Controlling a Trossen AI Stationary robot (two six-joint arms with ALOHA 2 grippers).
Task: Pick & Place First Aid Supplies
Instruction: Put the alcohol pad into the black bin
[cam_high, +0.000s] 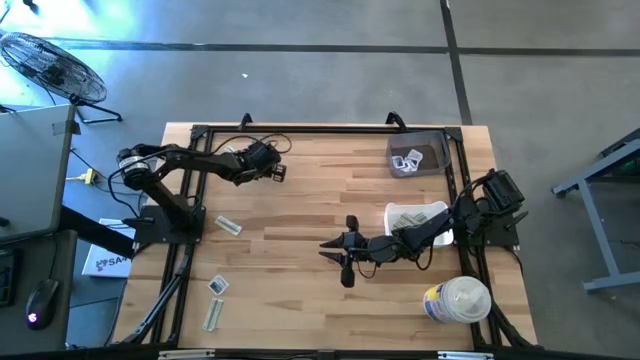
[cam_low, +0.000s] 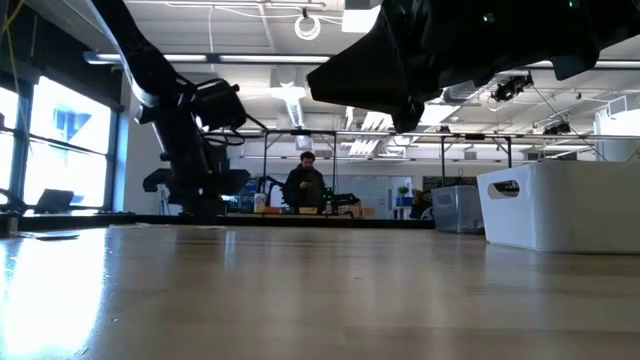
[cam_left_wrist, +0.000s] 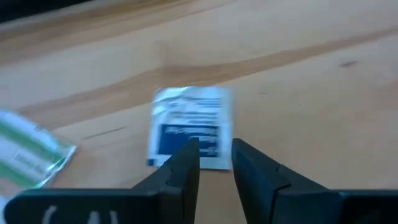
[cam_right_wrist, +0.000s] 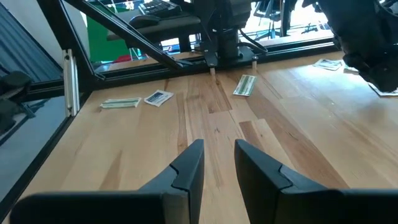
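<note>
Left gripper (cam_left_wrist: 214, 158): near the bench's rear edge, fingers slightly parted above a square sachet (cam_left_wrist: 189, 126).
Right gripper (cam_right_wrist: 217, 158): mid-bench, fingers slightly parted, holding nothing.

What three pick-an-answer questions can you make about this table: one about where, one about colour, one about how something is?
1. Where is the white tub?
A) beside the right arm
B) beside the left arm
C) inside a bin
2. What colour is the print on the sachet before the left end effector?
A) red
B) dark blue
C) orange
3. The grey bin is:
A) empty
B) tipped over
C) holding packets

Answers: 1A, it sits near that arm's base; 2B, the left wrist view shows blue; 3C, white packets lie inside.
</note>
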